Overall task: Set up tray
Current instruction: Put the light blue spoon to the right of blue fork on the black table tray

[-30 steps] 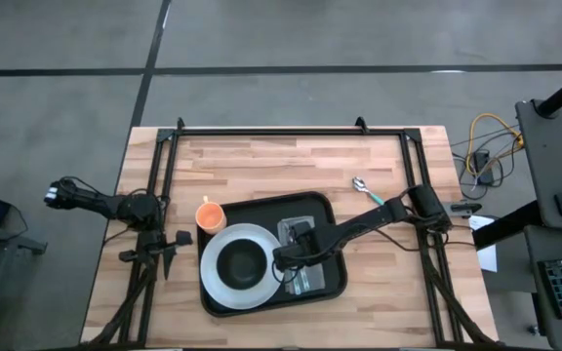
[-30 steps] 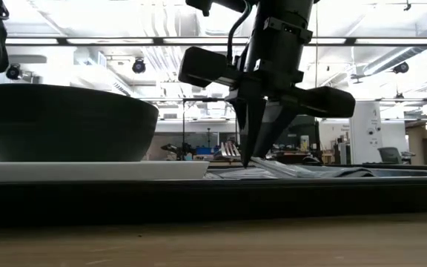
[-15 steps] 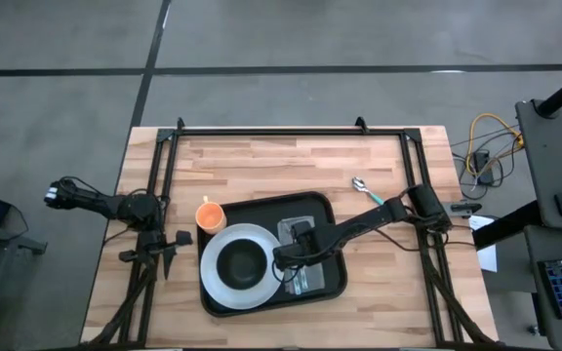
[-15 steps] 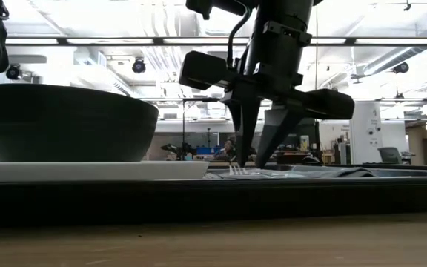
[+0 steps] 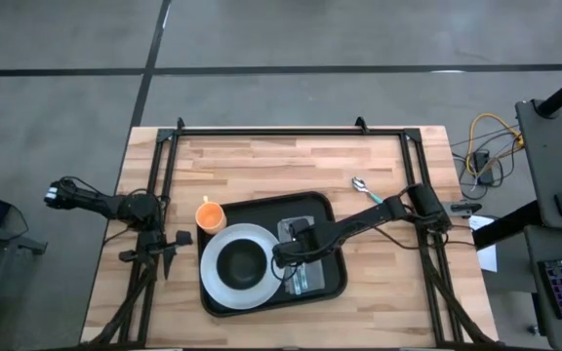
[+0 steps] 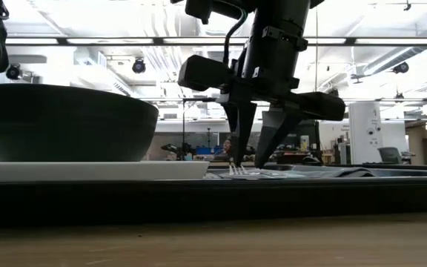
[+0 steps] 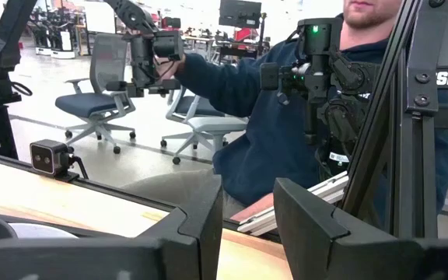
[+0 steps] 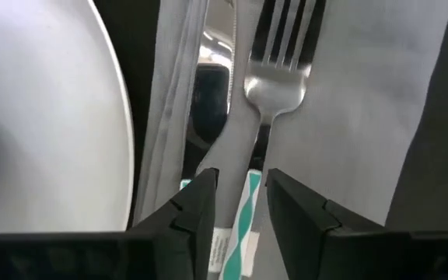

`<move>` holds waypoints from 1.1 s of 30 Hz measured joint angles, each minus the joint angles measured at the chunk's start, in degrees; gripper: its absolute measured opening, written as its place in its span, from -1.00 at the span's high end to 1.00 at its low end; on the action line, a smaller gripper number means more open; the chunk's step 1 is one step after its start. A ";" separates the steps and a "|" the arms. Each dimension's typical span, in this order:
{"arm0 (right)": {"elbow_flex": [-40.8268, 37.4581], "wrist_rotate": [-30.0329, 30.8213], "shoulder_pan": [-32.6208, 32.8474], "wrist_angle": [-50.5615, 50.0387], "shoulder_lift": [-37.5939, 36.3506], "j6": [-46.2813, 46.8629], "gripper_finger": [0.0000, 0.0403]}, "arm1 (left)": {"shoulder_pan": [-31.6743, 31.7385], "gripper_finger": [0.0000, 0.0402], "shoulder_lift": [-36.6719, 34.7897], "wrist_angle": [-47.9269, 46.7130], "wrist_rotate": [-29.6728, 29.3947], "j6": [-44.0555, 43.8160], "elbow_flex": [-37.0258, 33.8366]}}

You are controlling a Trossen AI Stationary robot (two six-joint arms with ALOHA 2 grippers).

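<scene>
Your right end effector (image 6: 252, 165) hangs just above the grey napkin (image 8: 379, 117) in the right half of the tray (image 5: 332, 283), fingers apart, with nothing clamped between them. In the right wrist view a fork (image 8: 274, 70) lies flat on the napkin, its teal-and-white handle running between your two dark fingers (image 8: 197, 218), tines pointing away from the wrist. The low view shows the fingertips close over the fork; you cannot tell whether they touch it.

The tray sits on the wooden tabletop (image 5: 261, 166), toward the near edge and slightly left of centre. Its left half carries a white plate (image 5: 220, 283) with a dark bowl (image 5: 241, 263) standing on it. An orange cup (image 5: 210, 214) stands in the tray's far-left corner. A spoon (image 5: 366, 189) with a teal handle lies on the wood beyond the tray's far-right corner, near your right arm.

Your left end effector (image 5: 163, 255) waits at the tabletop's left edge, well apart from the tray, fingers parted and holding nothing. Its wrist camera shows a person in a dark sweatshirt (image 7: 263, 117) beyond the tabletop
</scene>
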 joint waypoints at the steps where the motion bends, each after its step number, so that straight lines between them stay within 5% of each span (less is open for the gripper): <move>1: 0.12 0.00 -0.14 -0.23 0.00 -0.73 0.49 | -0.01 0.51 0.00 0.01 -0.01 0.00 0.00; 8: 2.80 -0.12 -1.89 -6.06 -0.04 -4.90 0.54 | 0.00 0.51 0.00 0.00 0.00 0.01 0.00; 16: 8.82 0.10 -4.41 -30.54 -1.03 -5.22 0.50 | 0.01 0.51 0.00 0.00 -0.02 -0.01 0.00; 21: 9.80 4.39 -5.40 -36.79 -4.73 -8.08 0.45 | -0.02 0.51 0.00 0.00 -0.02 0.00 0.00; 33: -3.53 11.70 -5.85 -36.57 -21.95 -9.71 0.42 | 0.00 0.51 0.00 0.02 0.00 0.00 0.00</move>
